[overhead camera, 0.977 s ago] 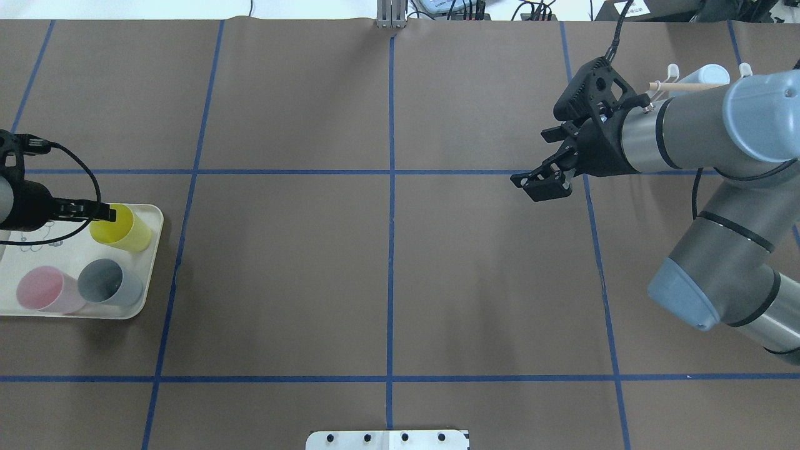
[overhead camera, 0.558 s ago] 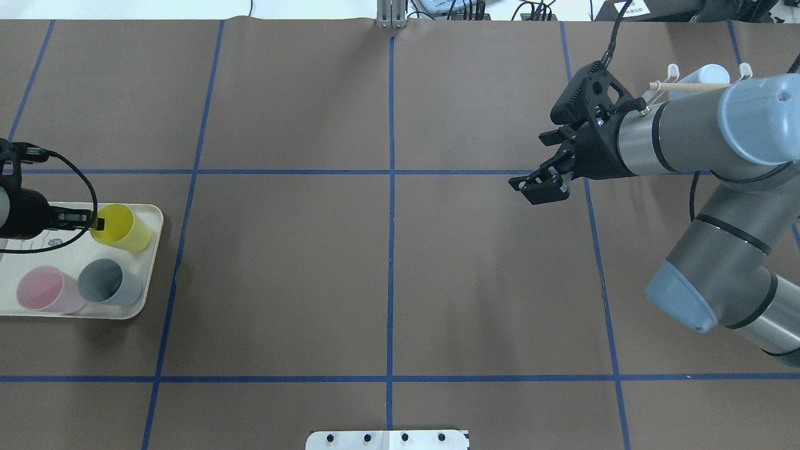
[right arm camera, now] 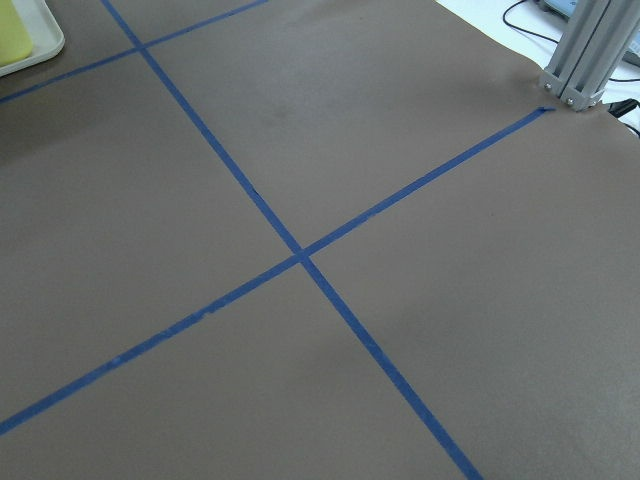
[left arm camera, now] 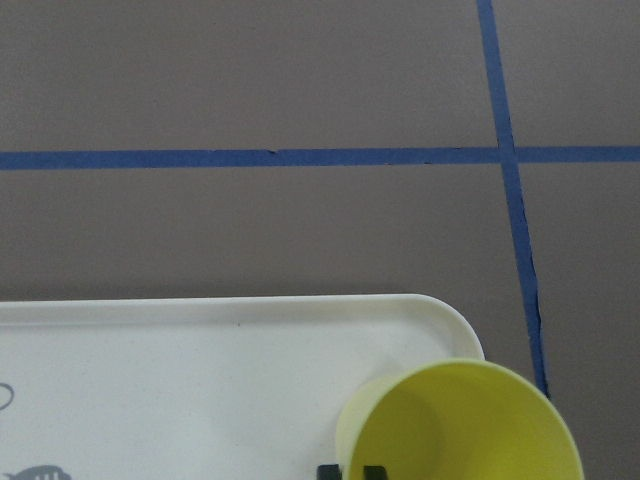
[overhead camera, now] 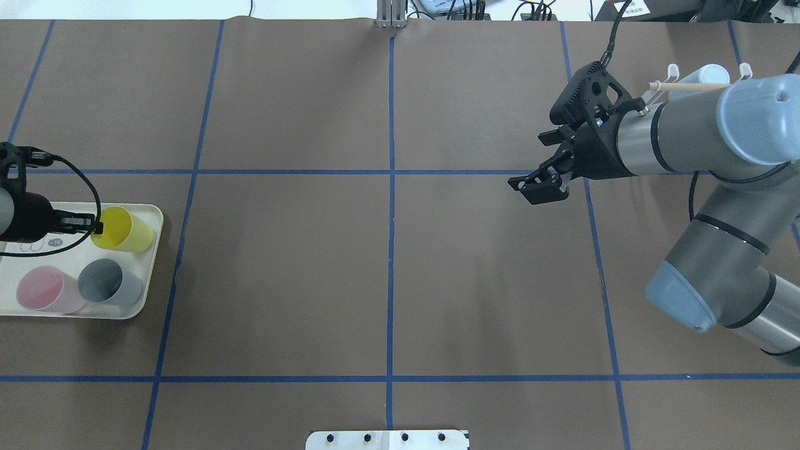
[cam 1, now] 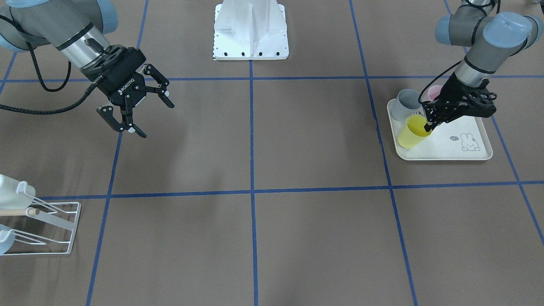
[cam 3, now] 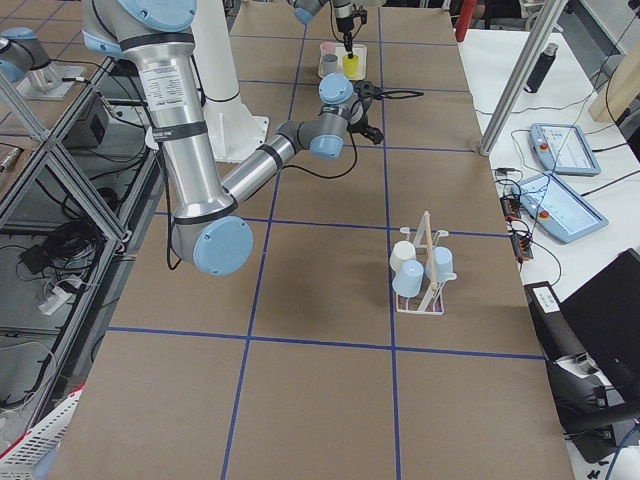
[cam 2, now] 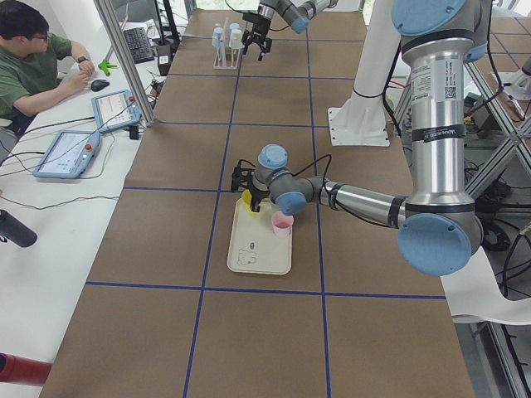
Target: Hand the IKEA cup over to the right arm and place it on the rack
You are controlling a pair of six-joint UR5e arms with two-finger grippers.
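Observation:
The IKEA cup is a yellow cup that stands upright at the far corner of the cream rabbit-print tray. My left gripper is shut on its rim, one finger inside and one outside, as the left wrist view shows at the cup. My right gripper hangs open and empty over the right half of the table. The white wire rack with its wooden dowel stands at the far right. It holds white and light-blue cups, and my right arm partly hides it in the overhead view.
A pink cup and a grey cup stand on the same tray beside the yellow one. The robot's white base plate sits at the table's near middle edge. A person sits at a side desk with tablets.
My left gripper's fingers have closed on the yellow cup's rim. The cup has barely shifted. My right gripper has stayed still.

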